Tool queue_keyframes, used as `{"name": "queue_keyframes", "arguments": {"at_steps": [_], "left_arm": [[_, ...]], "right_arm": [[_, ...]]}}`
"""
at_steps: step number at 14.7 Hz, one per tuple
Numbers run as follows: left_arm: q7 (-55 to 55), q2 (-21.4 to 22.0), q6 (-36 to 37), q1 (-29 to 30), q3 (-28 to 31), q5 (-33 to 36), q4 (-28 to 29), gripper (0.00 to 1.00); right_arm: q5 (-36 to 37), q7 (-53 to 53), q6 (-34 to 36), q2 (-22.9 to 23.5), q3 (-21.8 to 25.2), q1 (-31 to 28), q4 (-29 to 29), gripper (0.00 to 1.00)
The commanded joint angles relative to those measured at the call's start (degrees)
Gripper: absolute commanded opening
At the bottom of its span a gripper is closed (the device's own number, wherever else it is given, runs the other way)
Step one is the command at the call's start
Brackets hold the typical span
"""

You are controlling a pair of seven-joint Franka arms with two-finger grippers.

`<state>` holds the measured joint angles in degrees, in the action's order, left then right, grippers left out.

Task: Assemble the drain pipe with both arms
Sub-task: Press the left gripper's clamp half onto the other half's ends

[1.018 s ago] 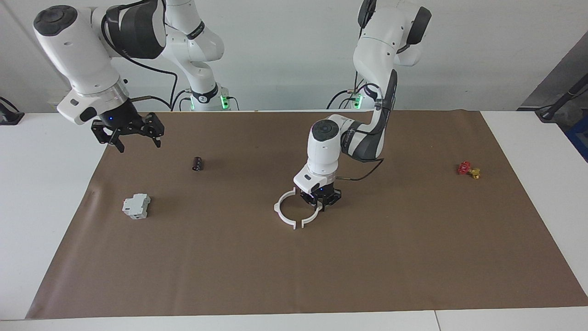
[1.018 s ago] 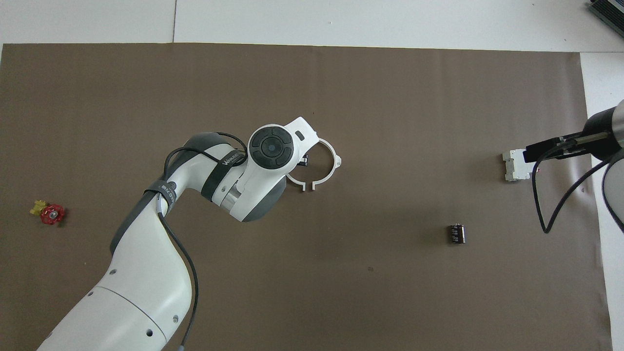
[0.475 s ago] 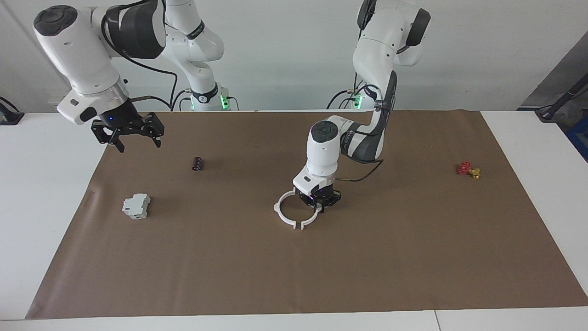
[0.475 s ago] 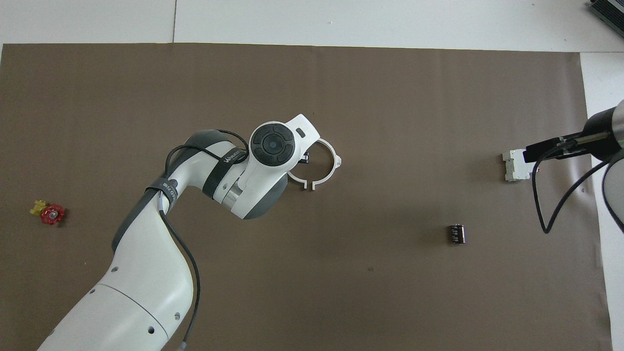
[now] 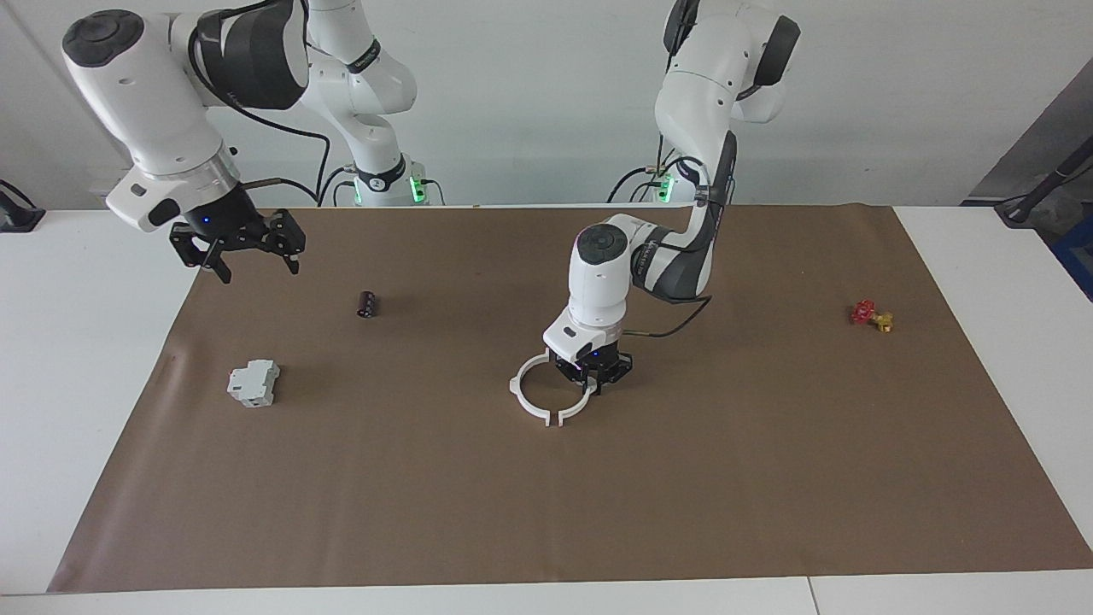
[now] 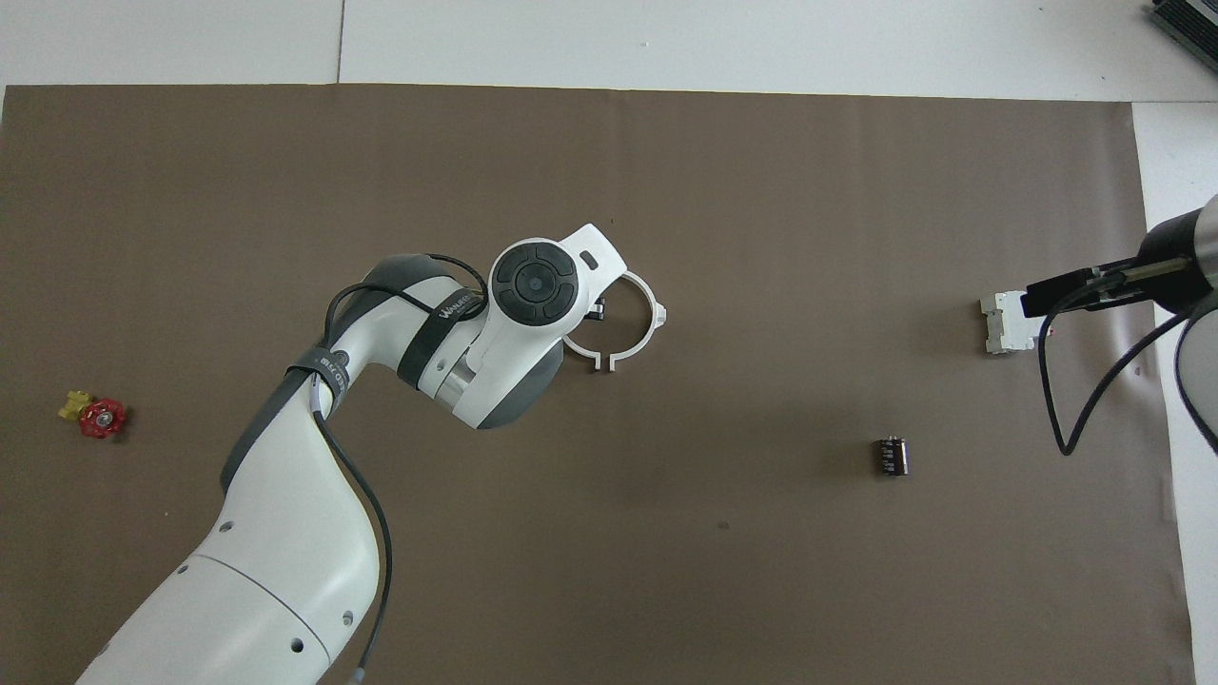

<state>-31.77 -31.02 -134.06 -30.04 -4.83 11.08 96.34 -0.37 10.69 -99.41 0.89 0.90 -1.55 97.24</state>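
Facing view
Left gripper [image 5: 595, 382]: down at the white ring [image 5: 534, 401], fingers pinching its half toward the left arm's end.
Right gripper [image 5: 248, 256]: fingers spread, in the air, well apart from the ring.

Overhead view
White ring [image 6: 639, 335]: flat on the brown mat [image 6: 761, 190], near the middle.
Grey block [image 6: 1001, 323]: toward the right arm's end, well apart from the ring.

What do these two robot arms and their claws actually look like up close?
Both are chunky white jointed arms with dark grey bands and round dark caps at the joints. The left arm carries a thin black cable and a dark strap with white lettering; the right arm has looping black cables. The left gripper and right gripper are black two-finger claws.
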Motion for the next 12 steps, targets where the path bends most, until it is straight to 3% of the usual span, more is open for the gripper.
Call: {"name": "queue_keyframes", "arguments": {"at_steps": [1, 12], "left_arm": [[-0.4, -1.06, 0.64, -1.34, 1.13, 0.25, -1.68, 0.0], [-0.48, -1.24, -1.73, -1.25, 1.13, 0.25, -1.68, 0.0]], "right_arm": [[-1.12, 2.06, -0.7, -0.45, -0.28, -0.91, 0.67, 1.0], [-1.12, 1.97, -0.88, -0.36, -0.28, -0.83, 0.67, 1.0]]}}
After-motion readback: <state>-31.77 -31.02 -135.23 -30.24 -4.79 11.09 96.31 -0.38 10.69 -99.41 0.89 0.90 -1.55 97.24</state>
